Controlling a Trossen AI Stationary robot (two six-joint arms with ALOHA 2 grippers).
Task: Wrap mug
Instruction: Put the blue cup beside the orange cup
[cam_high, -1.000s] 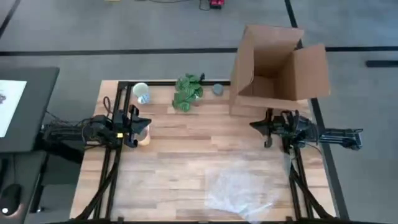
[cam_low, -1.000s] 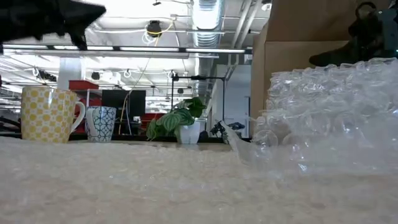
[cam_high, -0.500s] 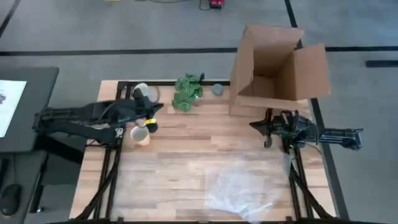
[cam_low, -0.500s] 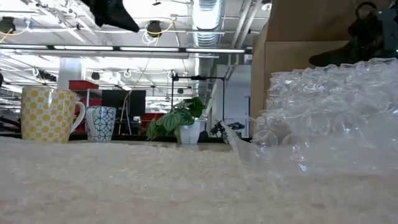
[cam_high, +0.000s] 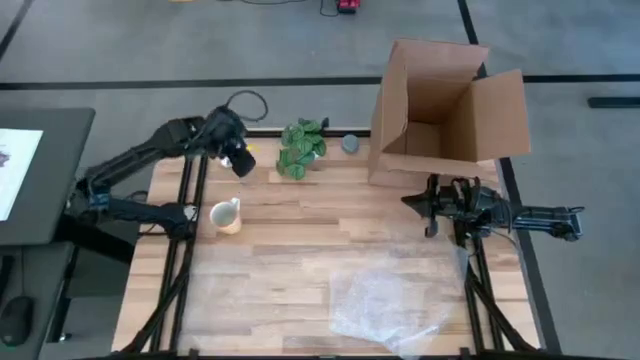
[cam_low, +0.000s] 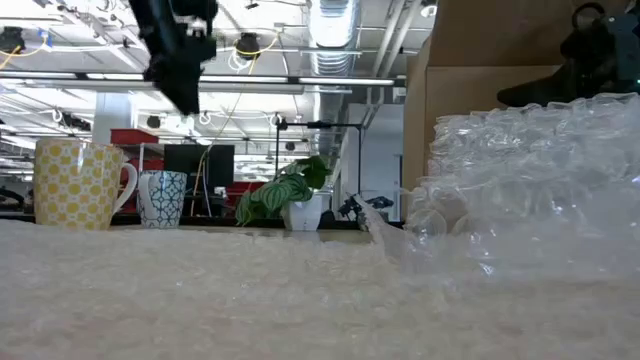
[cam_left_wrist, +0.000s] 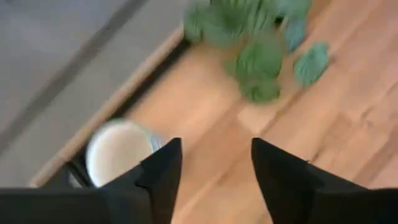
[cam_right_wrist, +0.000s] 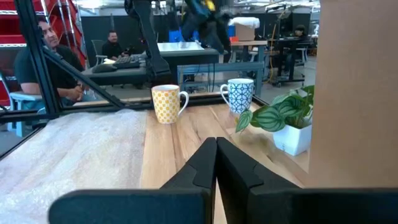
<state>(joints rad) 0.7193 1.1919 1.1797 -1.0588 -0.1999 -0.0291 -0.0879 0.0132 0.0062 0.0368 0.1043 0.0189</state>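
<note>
The mug (cam_low: 163, 198), white with a blue pattern, stands upright on its base near the table's far left corner, beside a yellow checked mug (cam_low: 75, 183). In the high view my left arm hides it. My left gripper (cam_left_wrist: 214, 168) hangs open above the table, pointing down, with the mug's white rim (cam_left_wrist: 118, 152) just to one side of its fingers and below them. In the low view that gripper (cam_low: 186, 95) is well above the mug. My right gripper (cam_high: 408, 203) waits shut at the right, in front of the box.
A green leafy plant (cam_high: 302, 148) and a small grey round object (cam_high: 350, 143) sit at the far edge. An open cardboard box (cam_high: 445, 110) stands at the far right. A sheet of bubble wrap (cam_high: 385, 300) lies near the front. People sit beyond the table.
My left gripper has risen from beside the yellow mug and swung toward the table's far edge, tipping over so that it points down. It now hangs above the white mug. The mugs and my right arm have kept still.
</note>
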